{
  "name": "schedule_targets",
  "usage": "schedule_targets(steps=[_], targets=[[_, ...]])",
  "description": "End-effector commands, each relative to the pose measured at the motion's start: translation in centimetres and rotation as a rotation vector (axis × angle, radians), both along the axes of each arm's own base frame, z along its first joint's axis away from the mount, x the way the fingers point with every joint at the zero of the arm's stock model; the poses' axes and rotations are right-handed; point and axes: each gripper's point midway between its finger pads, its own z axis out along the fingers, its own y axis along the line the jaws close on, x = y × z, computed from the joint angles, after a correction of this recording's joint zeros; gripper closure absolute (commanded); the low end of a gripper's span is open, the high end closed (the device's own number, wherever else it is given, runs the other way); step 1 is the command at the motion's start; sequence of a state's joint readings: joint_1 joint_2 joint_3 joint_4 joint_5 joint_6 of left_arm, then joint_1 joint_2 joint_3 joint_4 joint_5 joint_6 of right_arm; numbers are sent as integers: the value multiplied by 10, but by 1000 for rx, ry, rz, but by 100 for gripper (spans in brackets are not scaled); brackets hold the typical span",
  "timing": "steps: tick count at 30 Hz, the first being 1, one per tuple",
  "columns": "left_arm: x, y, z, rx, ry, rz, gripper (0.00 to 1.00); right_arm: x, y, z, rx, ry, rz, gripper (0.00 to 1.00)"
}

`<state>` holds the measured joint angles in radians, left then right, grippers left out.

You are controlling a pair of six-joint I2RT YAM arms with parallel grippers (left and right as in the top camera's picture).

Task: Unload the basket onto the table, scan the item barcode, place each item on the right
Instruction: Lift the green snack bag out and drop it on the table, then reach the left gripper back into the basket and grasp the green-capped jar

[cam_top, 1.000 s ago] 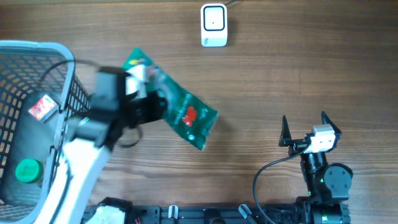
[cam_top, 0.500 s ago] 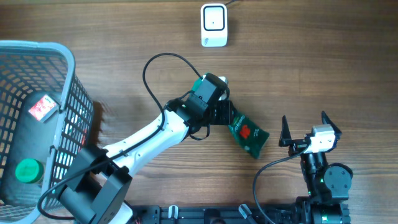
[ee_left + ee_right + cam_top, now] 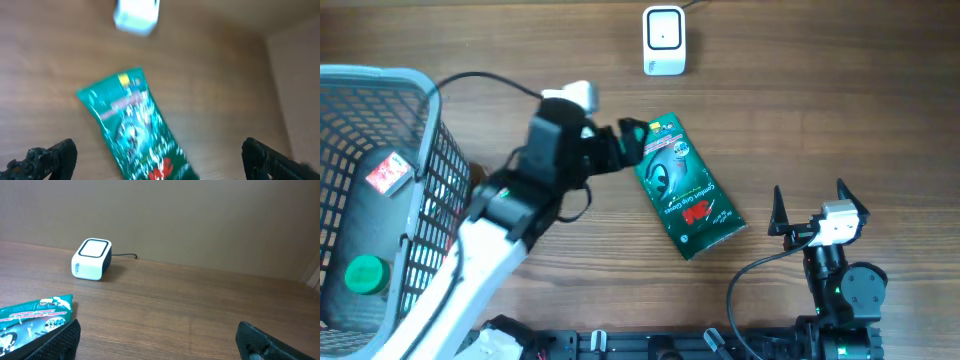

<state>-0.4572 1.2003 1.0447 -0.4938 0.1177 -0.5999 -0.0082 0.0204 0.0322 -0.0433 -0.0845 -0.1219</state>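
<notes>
Lying label-up mid-frame, green foil pouch (image 3: 685,190) sits loose below white box scanner (image 3: 663,40), probably for regrasp; left gripper (image 3: 626,140) and right gripper (image 3: 809,200) jaws wide, empty.

Pouch (image 3: 684,187) mid-table (image 3: 840,120), scanner (image 3: 663,40) behind it, basket (image 3: 380,72) at the left edge

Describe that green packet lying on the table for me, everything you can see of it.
The green packet is a glossy, soft-looking plastic pouch, long and rectangular, printed with white lettering, a dark picture, a red logo near its lower end and a yellow patch at the top. It lies flat on the wooden table, slanted, printed side up. The left gripper is open at its top end, not gripping it.
</notes>
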Motion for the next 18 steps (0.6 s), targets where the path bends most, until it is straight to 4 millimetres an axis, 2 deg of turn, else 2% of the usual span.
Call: schedule_targets(steps=[1,3,5,7,8,9,12,14,16,18], targets=[[-1,67,69,31,-234,242,0,0,-1,-1,-9,-4,-5,1],[-18,119,116,20,-353,454,0,0,-1,-1,-9,-4,-5,0],[-37,160,155,15,-463,610,0,0,-1,-1,-9,-4,-5,0],[-56,197,184,21,-547,766,0,0,-1,-1,-9,-4,-5,0],[-63,212,192,33,-570,836,0,0,-1,-1,-9,-4,-5,0],[-73,236,198,65,-585,949,0,0,-1,-1,-9,-4,-5,0],[-94,279,191,102,-539,1171,0,0,-1,-1,-9,-4,-5,0],[-103,297,180,108,-494,1264,0,0,-1,-1,-9,-4,-5,0],[-115,322,161,124,-416,1399,0,0,-1,-1,-9,-4,-5,0],[-116,339,141,138,-320,1447,0,0,-1,-1,-9,-4,-5,0]])
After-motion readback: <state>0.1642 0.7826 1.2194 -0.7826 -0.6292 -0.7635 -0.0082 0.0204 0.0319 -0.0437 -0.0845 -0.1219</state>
